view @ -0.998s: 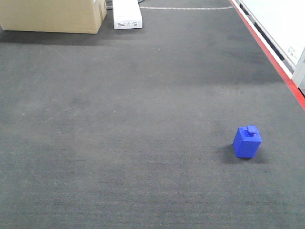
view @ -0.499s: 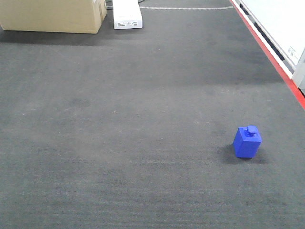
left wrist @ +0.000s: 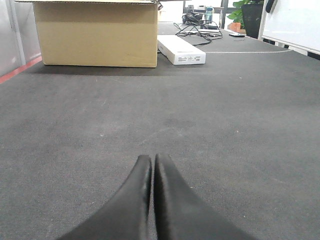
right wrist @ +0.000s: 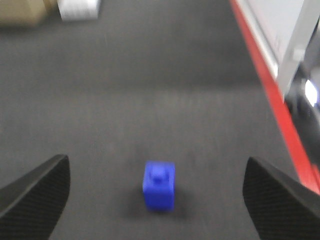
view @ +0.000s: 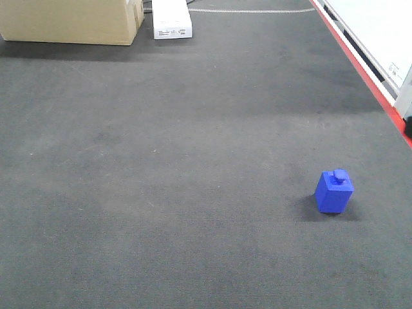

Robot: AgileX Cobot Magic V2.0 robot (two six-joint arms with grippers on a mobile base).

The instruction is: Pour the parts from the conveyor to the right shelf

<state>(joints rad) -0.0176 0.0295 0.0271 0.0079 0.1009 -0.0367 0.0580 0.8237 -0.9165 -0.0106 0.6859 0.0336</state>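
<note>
Parts on the belt: one blue block (view: 334, 192), a cube with a round knob on top. It stood upright on the dark grey conveyor (view: 161, 161), well apart from the cardboard box (view: 71, 22) and diagonally across the belt from it, on the side with the red stripe (view: 360, 71).

Right gripper (right wrist: 156, 162) was spread wide open, one dark finger at each lower corner of its wrist view. The blue block (right wrist: 159, 185) sat between them and apart from both. That view was blurred, so I couldn't read any finer detail.

Left gripper (left wrist: 152, 159) was closed, its fingers pressed flat together with nothing between them. It sat low over the conveyor and pointed toward the cardboard box (left wrist: 95, 35) at the far end.

White carton (view: 172, 19) lay flat just beside the cardboard box, on the block's side of it. Cables (left wrist: 197, 27) lay just behind the carton in the left wrist view.
</note>
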